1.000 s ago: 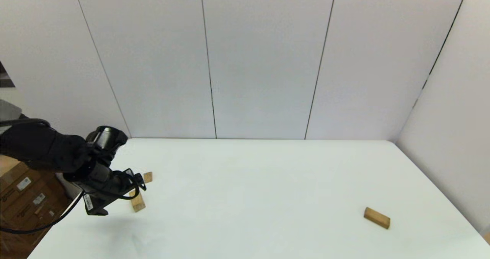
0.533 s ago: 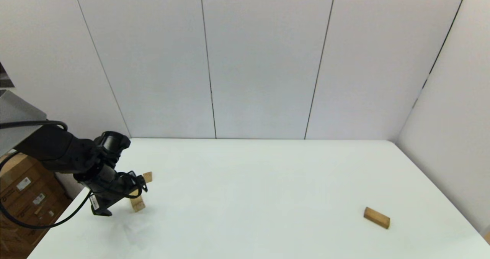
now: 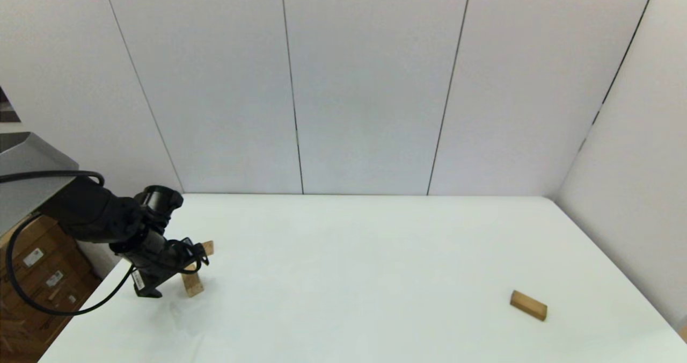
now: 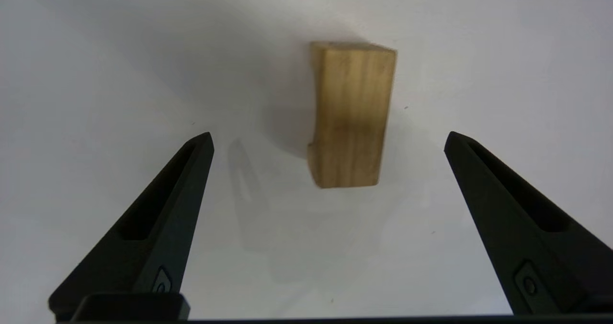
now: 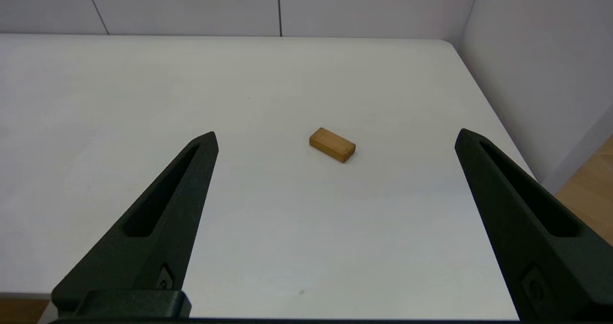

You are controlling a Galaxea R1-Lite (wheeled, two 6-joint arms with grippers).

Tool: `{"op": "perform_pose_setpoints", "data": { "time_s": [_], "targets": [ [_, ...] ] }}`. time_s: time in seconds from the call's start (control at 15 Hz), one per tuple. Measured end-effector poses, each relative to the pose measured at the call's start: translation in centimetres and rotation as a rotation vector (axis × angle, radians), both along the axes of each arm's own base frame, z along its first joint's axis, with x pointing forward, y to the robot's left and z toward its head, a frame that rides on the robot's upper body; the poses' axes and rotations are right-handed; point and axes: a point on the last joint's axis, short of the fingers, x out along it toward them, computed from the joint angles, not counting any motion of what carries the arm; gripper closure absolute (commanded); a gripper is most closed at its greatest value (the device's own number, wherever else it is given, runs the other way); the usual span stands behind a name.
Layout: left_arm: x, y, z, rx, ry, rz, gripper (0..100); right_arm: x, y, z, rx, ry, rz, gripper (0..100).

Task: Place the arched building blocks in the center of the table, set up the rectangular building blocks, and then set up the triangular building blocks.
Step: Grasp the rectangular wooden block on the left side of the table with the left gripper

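Note:
The arched block (image 4: 352,115) lies on the white table (image 3: 349,266) near its left edge, with its pale hollow along one long side. My left gripper (image 4: 328,134) hangs open just above it, one finger on each side and neither touching. In the head view the left arm (image 3: 107,223) partly covers this block (image 3: 192,284). Just behind it lies the small triangular block (image 3: 207,247). The rectangular block (image 3: 528,305) lies flat at the right front of the table. My right gripper (image 5: 336,133) is open and empty, well short of the rectangular block (image 5: 332,144).
White wall panels stand behind the table and along its right side. Cardboard boxes (image 3: 32,277) sit on the floor past the table's left edge. The left arm's black cable (image 3: 53,312) loops down beside that edge.
The left gripper has shifted slightly to the right and closer to the arched block. The blocks lie where they were.

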Motion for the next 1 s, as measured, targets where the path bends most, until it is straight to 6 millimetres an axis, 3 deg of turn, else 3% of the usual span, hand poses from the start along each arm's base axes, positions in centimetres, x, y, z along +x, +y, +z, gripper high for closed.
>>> {"op": "perform_pose_setpoints", "data": {
  "time_s": [0.6, 0.67, 1.0],
  "targets": [
    [1.2, 0.1, -0.6, 0.012, -0.007, -0.028, 0, 0.0, 0.0, 0.0, 0.0, 0.0, 0.0, 0],
    [1.3, 0.1, -0.7, 0.012, -0.005, -0.029, 100, 0.0, 0.0, 0.0, 0.0, 0.0, 0.0, 0],
    [1.3, 0.0, -1.0, 0.013, 0.004, -0.031, 100, 0.0, 0.0, 0.0, 0.0, 0.0, 0.0, 0]
  ]
}}
